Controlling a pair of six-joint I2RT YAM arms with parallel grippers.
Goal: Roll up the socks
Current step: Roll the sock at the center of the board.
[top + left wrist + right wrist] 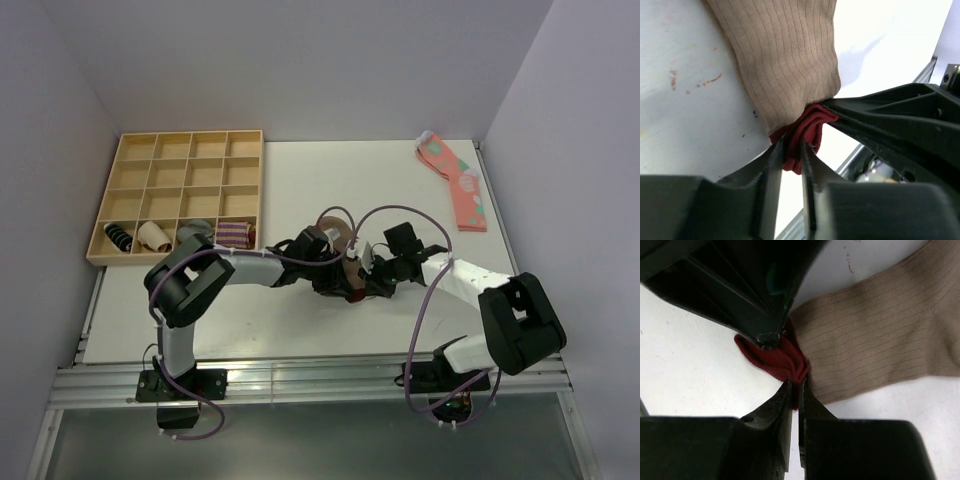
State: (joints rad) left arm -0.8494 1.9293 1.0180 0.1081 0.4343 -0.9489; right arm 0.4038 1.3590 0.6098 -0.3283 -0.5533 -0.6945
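The socks point(336, 232) lie mid-table: tan-brown ribbed knit with a dark red cuff point(355, 294) bunched at the near end. In the left wrist view the tan knit point(785, 60) fills the top. The red cuff point(807, 132) sits between the slightly parted fingers of my left gripper point(792, 150). In the right wrist view my right gripper point(796, 387) is shut on a fold of the red cuff point(780, 360), beside the tan knit point(875, 340). Both grippers meet at the cuff, left point(343, 282) and right point(366, 288).
A wooden compartment tray point(180, 133) stands at the back left, with small sock bundles point(236, 233) in its near row. A coral-pink dotted sock point(456, 182) lies at the back right. A metal rail point(300, 385) runs along the table's near edge.
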